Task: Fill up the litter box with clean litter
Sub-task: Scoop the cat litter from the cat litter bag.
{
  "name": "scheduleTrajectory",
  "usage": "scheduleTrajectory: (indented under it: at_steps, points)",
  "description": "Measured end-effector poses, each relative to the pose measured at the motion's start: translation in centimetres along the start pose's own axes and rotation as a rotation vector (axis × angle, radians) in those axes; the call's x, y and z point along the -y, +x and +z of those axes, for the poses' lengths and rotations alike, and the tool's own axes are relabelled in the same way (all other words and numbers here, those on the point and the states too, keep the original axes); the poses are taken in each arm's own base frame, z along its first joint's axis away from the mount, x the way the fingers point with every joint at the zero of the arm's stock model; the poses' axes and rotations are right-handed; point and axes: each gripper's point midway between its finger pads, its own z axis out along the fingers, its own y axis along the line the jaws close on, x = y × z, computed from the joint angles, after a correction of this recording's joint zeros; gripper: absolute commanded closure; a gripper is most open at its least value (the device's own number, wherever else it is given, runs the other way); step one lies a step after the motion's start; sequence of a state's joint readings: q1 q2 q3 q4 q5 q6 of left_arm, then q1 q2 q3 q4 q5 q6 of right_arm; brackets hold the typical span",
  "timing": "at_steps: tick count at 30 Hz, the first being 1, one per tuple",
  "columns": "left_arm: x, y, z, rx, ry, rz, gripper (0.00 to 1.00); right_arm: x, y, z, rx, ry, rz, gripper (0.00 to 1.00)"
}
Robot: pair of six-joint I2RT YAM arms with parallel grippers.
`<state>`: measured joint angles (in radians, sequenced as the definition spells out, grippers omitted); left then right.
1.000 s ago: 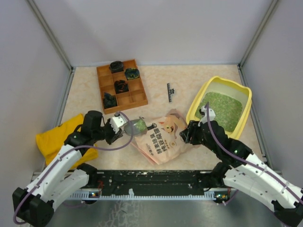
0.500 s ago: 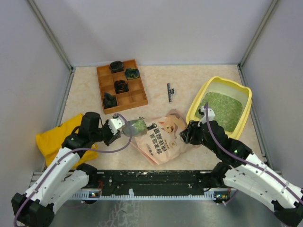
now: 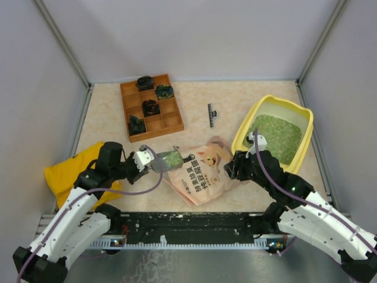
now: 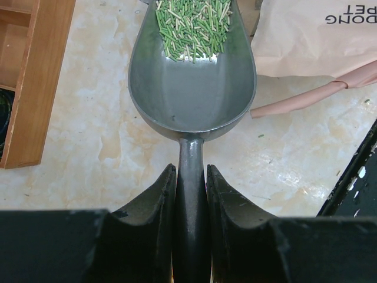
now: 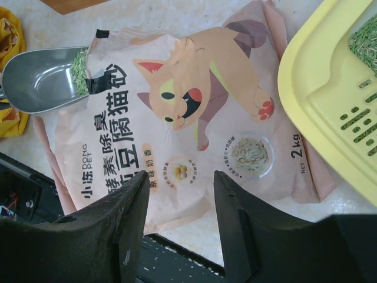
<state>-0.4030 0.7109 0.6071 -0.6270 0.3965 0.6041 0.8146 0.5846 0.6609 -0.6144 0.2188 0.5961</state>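
The litter box point(image 3: 278, 99) sits by the tabletop's right edge, green litter point(image 3: 277, 132) covering much of its floor. The step in hand looks like carrying a load. The part-full scoop point(image 4: 191, 88) is at the left end of the bag point(image 5: 194, 118), mid-tabletop, with its handle clenched in the left gripper point(image 4: 191, 174). The right gripper point(image 5: 181, 177) stands spread over the bag's right end, not pinning the bag. Next, the scoop needs lifting level, carrying over the bag and tipping into the box.
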Motion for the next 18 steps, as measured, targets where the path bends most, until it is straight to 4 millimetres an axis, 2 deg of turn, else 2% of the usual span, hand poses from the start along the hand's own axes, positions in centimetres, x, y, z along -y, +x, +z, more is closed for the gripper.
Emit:
scheduleTrajectory:
  at_steps: [18]
  points:
    - [0.05, -0.49, -0.77, 0.029, -0.019, 0.018, 0.99, -0.06, -0.08, -0.14, 0.004, -0.008, -0.009, 0.52]
